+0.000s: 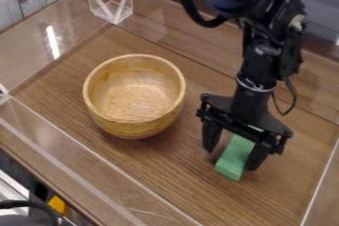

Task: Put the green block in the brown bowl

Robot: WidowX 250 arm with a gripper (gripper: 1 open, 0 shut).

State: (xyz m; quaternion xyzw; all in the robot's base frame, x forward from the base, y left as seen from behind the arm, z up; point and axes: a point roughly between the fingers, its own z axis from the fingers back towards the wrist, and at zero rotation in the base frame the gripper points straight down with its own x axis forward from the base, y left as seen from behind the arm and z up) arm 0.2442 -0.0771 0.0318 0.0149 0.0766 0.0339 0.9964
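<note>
Wood-grain surface under a clear-walled enclosure, seen from one camera looking down at an angle.

Bowl at about 9 o'clock from centre: round, deep, light brown, thick-walled, upright, nothing inside.

Block at about 4 o'clock from centre, well apart from the bowl, off to its 4 o'clock side. Bright green, lying on the surface, its long axis running roughly from 1 o'clock to 7 o'clock (upper end hidden behind the end effector).

End effector pointing straight down over the block, black, low against the surface. Jaws spread wide, one finger on either side of the green bar, straddling it. No visible squeeze on the block; contact between fingers and block impossible to tell from this angle.

Black arm rising from the end effector toward 12 o'clock, cables looping across the top of the view.

Small clear plastic stand at about 11 o'clock, near the far edge, well apart from everything else.
</note>
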